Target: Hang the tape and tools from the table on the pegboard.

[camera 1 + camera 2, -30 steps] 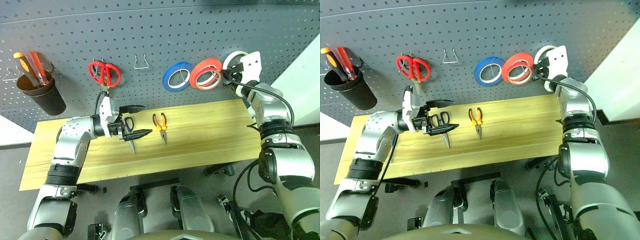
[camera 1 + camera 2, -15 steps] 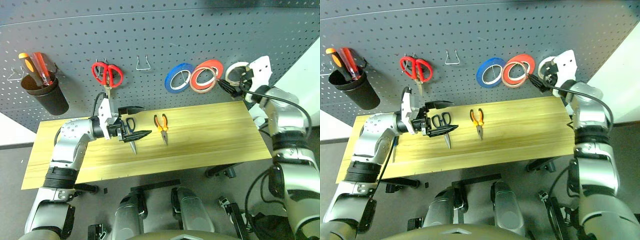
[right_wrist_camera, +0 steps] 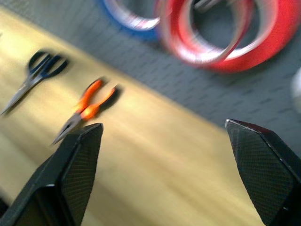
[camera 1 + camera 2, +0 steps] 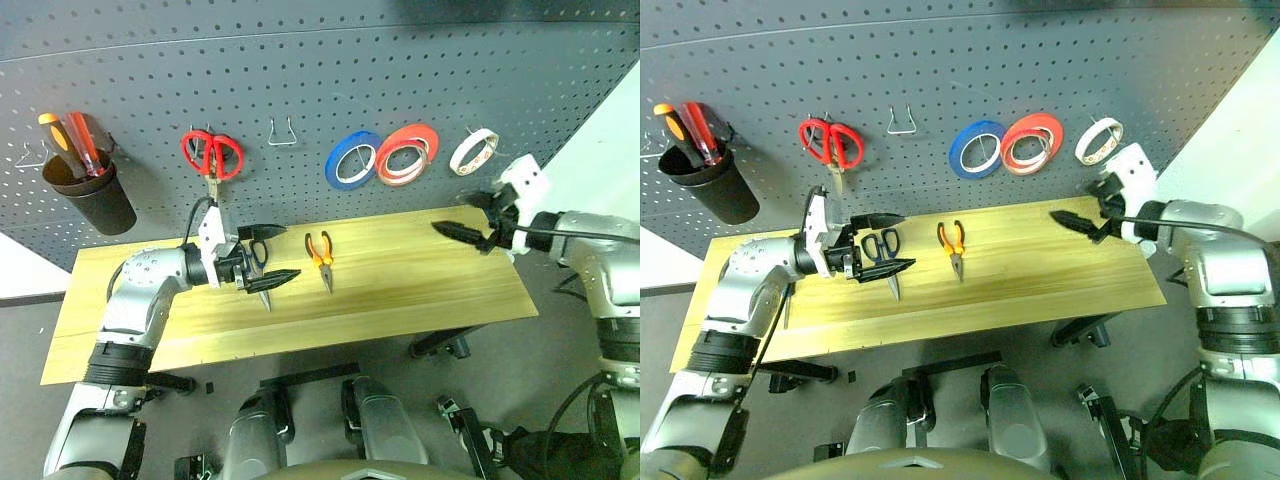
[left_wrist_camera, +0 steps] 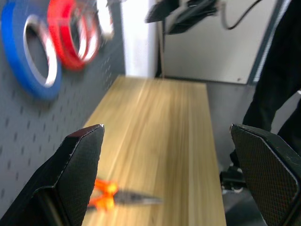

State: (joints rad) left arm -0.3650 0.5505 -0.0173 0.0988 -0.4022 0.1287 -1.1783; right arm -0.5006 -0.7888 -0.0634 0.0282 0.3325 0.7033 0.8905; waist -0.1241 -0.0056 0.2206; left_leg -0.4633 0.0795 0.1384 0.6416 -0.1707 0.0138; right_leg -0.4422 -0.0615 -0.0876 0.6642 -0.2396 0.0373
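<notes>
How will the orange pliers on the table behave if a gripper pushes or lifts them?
The pliers lie flat on the table, so a push would probably slide them, not roll them. They look stiff and small, likely light. The two handles sit slightly apart, so they may pivot shut when squeezed.

Left claw [image 4: 262, 257] gapes, pointing level toward the right; right claw [image 4: 462, 217] gapes, pointing left.
</notes>
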